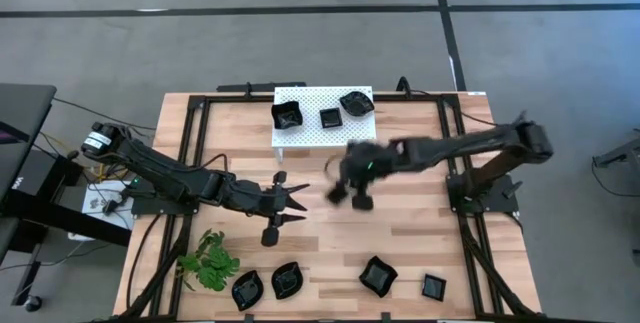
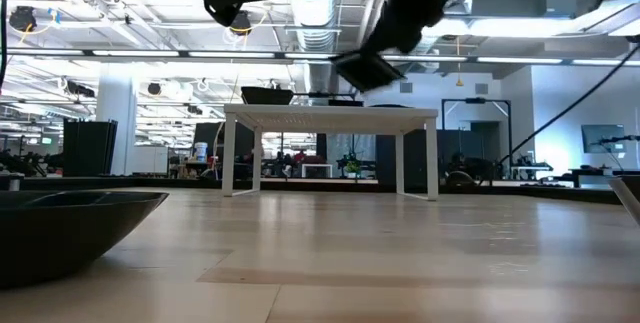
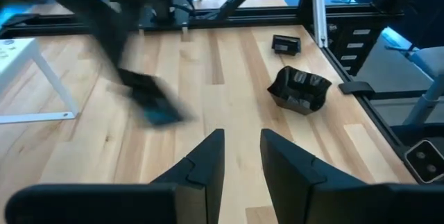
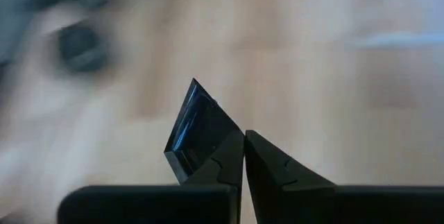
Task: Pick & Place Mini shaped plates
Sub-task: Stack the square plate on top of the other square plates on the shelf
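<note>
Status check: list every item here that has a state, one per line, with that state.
Right gripper: jaws shut on a small black plate, carried above the table.
Left gripper: jaws open, empty.
White platform: upright, three black plates on top.
Four black plates near the front edge: resting on the table.

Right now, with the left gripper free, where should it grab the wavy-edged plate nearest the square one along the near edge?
Take the wavy-edged plate by its raised rim, coming straight down from above. It sits flat and upright, apart from the square plate, so one finger can probably slip inside the wall and one outside.
</note>
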`<state>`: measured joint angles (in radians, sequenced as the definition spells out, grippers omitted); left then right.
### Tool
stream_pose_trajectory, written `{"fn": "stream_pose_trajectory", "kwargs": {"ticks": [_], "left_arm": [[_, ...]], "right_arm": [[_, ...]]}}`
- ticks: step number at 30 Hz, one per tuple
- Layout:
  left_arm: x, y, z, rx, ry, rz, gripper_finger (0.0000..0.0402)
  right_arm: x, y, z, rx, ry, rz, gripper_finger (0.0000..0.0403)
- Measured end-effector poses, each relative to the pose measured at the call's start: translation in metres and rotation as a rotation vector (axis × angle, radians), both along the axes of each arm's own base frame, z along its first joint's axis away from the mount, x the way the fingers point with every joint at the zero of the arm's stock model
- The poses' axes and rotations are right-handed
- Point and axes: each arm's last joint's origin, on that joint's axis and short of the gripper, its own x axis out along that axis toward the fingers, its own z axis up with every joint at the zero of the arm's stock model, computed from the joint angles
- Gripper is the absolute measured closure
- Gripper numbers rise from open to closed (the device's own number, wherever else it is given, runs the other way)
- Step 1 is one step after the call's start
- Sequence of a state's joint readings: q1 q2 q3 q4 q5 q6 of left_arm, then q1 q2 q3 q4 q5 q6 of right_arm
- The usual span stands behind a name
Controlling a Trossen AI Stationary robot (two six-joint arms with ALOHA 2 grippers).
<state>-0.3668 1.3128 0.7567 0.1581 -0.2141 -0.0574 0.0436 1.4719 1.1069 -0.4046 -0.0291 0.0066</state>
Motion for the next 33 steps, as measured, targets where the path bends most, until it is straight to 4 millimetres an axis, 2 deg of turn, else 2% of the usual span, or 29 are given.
{"fn": "stream_pose_trajectory", "kwargs": {"ticks": [4, 9, 12, 16, 20, 25, 33], "left_arm": [[0.0, 0.002, 0.0, 0.009, -0.004, 0.027, 0.0306], [0.001, 0.003, 0.0, 0.01, -0.005, 0.037, 0.0306], [0.001, 0.003, 0.0, 0.01, -0.005, 0.037, 0.0306], [0.001, 0.003, 0.0, 0.01, -0.005, 0.036, 0.0306], [0.001, 0.003, 0.0, 0.01, -0.005, 0.036, 0.0306], [0.001, 0.003, 0.0, 0.01, -0.005, 0.036, 0.0306], [0.001, 0.003, 0.0, 0.01, -0.005, 0.036, 0.0306]], "right_arm": [[-0.019, -0.041, 0.036, -0.177, -0.149, -0.235, 0.0396], [-0.039, -0.095, 0.065, -0.216, -0.316, -0.446, 0.0393], [-0.046, -0.123, 0.066, -0.18, -0.342, -0.502, 0.0391], [-0.04, -0.152, 0.048, -0.062, -0.323, -0.469, 0.039], [-0.029, -0.17, 0.029, -0.002, -0.303, -0.449, 0.0393], [-0.024, -0.181, 0.017, 0.008, -0.29, -0.473, 0.0393], [-0.026, -0.181, 0.017, 0.03, -0.282, -0.489, 0.0382]]}}
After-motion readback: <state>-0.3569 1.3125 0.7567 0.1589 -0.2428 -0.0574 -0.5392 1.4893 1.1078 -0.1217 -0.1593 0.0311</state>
